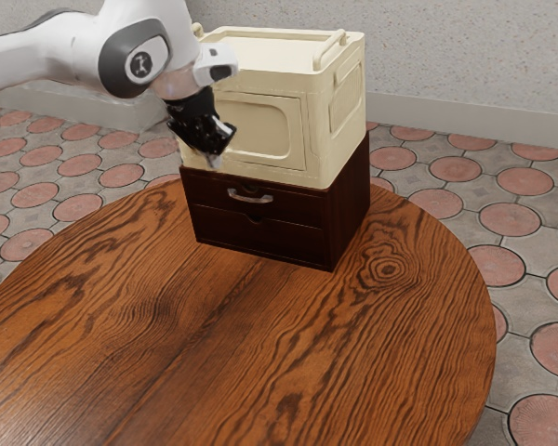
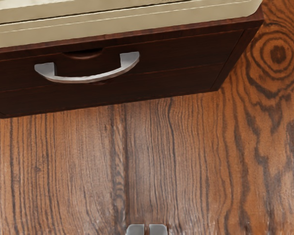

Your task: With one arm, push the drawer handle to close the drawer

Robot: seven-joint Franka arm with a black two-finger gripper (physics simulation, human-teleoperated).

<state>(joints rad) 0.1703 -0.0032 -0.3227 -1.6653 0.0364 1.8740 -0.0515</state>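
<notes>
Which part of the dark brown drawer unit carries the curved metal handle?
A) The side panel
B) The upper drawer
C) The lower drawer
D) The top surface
B: the curved metal handle sits on the front of the upper drawer, above the lower drawer.

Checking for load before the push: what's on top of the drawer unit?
A cream box stands on the dark drawer unit. It covers nearly all of the unit's top, so whatever lies beneath it can't be seen.
</notes>
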